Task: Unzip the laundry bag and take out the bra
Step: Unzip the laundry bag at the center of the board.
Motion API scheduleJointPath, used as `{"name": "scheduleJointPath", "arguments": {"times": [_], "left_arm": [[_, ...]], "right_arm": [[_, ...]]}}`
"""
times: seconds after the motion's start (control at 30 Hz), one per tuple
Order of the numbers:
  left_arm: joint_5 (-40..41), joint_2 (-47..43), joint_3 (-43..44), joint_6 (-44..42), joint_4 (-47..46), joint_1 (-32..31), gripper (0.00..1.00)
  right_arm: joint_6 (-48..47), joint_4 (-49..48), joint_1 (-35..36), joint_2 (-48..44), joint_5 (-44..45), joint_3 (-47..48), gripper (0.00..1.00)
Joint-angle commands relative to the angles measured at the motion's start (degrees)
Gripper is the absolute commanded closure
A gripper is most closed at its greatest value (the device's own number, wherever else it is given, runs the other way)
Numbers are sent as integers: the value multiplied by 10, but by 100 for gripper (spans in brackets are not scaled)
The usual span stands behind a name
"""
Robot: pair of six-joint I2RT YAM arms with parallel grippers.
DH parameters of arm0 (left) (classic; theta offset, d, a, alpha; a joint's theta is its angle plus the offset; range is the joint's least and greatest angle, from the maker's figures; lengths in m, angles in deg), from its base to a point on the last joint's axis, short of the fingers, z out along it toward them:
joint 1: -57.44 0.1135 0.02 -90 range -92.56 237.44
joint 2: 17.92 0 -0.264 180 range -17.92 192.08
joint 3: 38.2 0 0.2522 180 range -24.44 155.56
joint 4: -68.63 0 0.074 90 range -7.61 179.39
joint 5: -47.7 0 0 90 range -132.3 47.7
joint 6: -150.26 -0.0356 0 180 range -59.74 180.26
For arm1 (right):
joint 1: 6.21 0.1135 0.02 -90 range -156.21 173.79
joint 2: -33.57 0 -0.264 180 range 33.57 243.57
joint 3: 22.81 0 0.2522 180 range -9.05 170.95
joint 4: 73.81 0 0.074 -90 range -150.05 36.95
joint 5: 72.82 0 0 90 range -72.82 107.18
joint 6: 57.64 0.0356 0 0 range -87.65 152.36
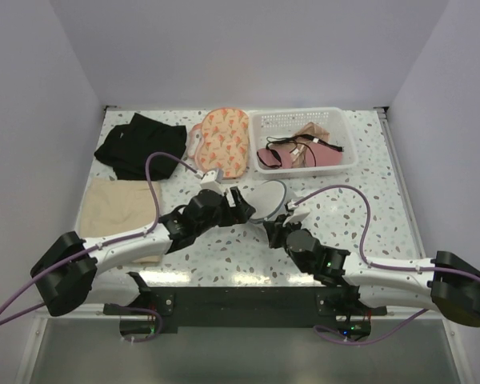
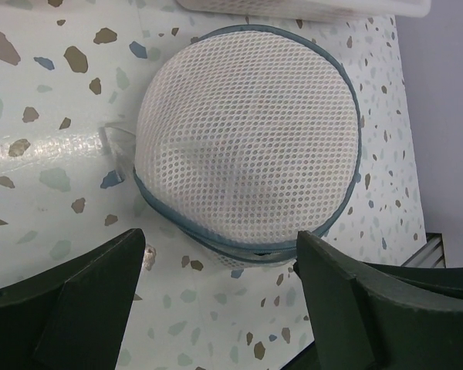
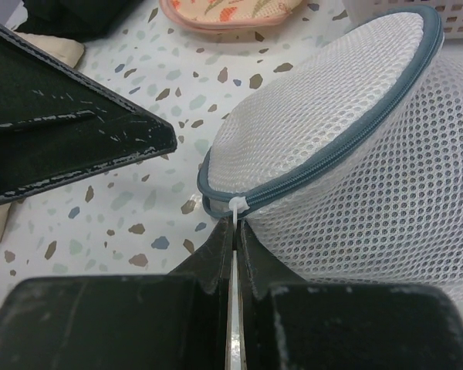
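**Top view, left to right.** At the left edge of the frame a black garment point(image 1: 136, 144) lies above a beige cloth point(image 1: 116, 208); neither is touched. At frame centre the left gripper point(image 1: 234, 204) is set just beside the left flank of the round mesh laundry bag point(image 1: 268, 200). The right gripper point(image 1: 278, 230) is placed at the bag's lower edge. A white basket point(image 1: 288, 120) is seen at upper right.

**Left wrist view.** The fingers point(image 2: 77, 301) are spread wide and released, with nothing held. The bag fills the upper centre, beyond them.

**Right wrist view.** The fingers point(image 3: 216, 254) are clenched on the white zip pull point(image 3: 238, 206) at lower centre. The grey-blue zip point(image 3: 332, 158) appears closed along its visible run. The bra cannot be made out through the mesh and is judged to be inside.

**Risks.** The pull is small and thinly pinched, so it may be lost under tension. The bag is light and is not restrained by the released left fingers, so it may be dragged along rather than unzipped, or pushed against the basket.
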Motion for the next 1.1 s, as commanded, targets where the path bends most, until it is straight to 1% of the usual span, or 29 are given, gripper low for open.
{"name": "scheduleJointPath", "arguments": {"times": [0.0,0.2,0.47,1.07], "left_arm": [[-7,14,-4,17,-40,-8,15],[-12,35,4,20,-42,-13,15],[9,38,6,24,-34,-14,15],[15,76,27,29,-37,-17,15]], "right_arm": [[-6,-37,1,-3,8,23,100],[-15,-45,1,4,8,28,100],[-24,-53,2,15,1,32,100],[-40,-77,1,37,-43,40,100]]}}
